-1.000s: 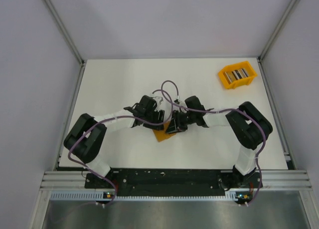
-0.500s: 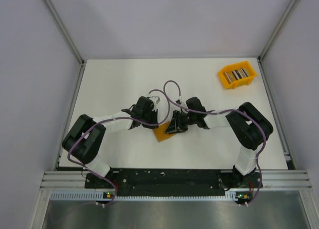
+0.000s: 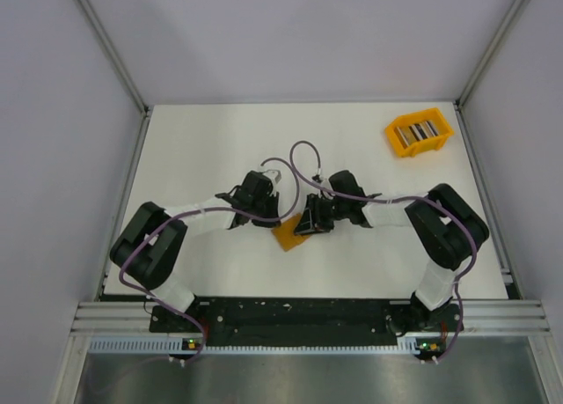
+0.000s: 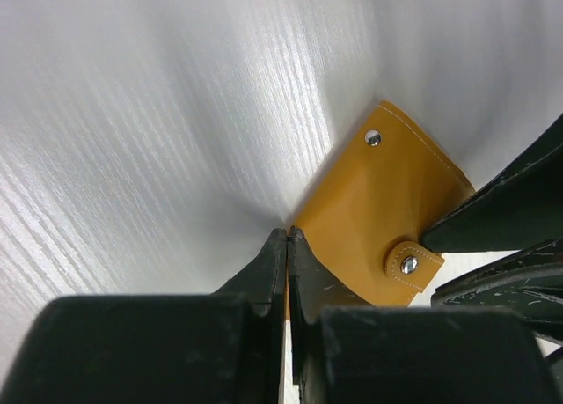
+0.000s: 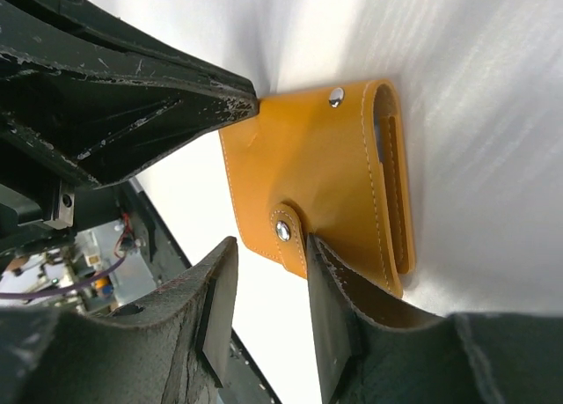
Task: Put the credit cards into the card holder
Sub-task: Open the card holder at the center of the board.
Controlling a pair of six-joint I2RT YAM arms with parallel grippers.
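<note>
Card holder lies folded flat on the table at the centre of the overhead view, between both grippers. The credit cards sit in the orange bin at upper right, well apart. Your left gripper is fully closed with its tips at the holder's corner; you cannot tell whether any leather is pinched. Your right gripper is partly open, jaws straddling the clasp tab. Risks noted: if the left tips merely rest on the corner, pulling the tab will likely drag or flip the whole holder. The tab is small, so the jaws may close beside it and slip.
</note>
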